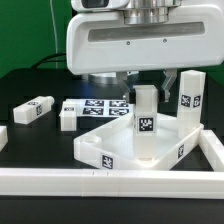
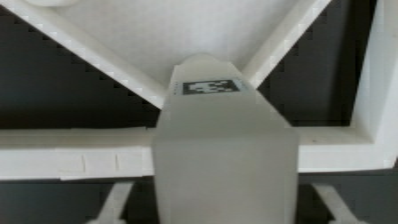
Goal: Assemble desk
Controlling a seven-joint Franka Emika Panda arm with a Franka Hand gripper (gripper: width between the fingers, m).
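Note:
The white desk top (image 1: 105, 150) lies on the black table with its raised rim up. In the exterior view, one white tagged leg (image 1: 146, 125) stands upright at the top's near corner. My gripper (image 1: 146, 88) comes straight down over this leg and is shut on its upper part. In the wrist view the leg (image 2: 217, 140) fills the middle between my fingers (image 2: 118, 198), its tagged end at the corner of the rim (image 2: 107, 60). A second leg (image 1: 188, 95) stands upright at the desk top's corner on the exterior view's right.
Two loose legs (image 1: 33, 110) (image 1: 67, 117) lie on the table at the exterior view's left. The marker board (image 1: 100, 106) lies behind the desk top. A long white rail (image 1: 100, 182) edges the table in front and on the exterior view's right.

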